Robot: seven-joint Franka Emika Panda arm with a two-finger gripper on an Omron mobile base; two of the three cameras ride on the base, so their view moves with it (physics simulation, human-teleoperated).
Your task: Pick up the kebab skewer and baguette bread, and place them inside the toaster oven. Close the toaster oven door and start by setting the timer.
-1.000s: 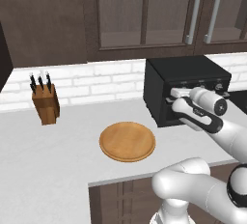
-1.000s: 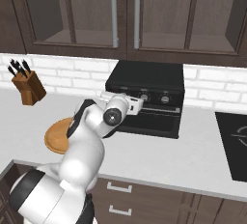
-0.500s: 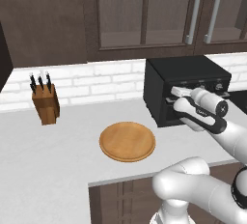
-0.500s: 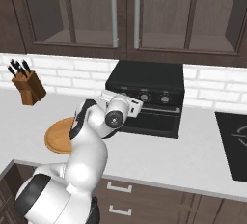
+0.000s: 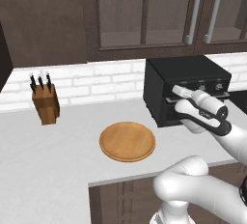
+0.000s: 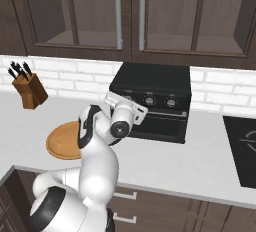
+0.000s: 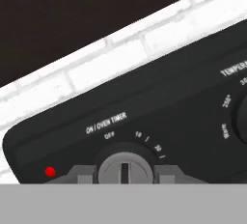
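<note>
Tool (image 7: 123, 174) clamped on toaster oven (image 7: 193, 117) timer knob (image 7: 124, 168).

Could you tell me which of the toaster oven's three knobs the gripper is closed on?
The timer knob, labelled ON / OVEN TIMER, leftmost of the row on the toaster oven. The fingers sit either side of it; the other two are untouched.

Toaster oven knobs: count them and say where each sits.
3, in a row across the toaster oven front panel: left timer knob between the fingers, middle knob, right knob.
</note>
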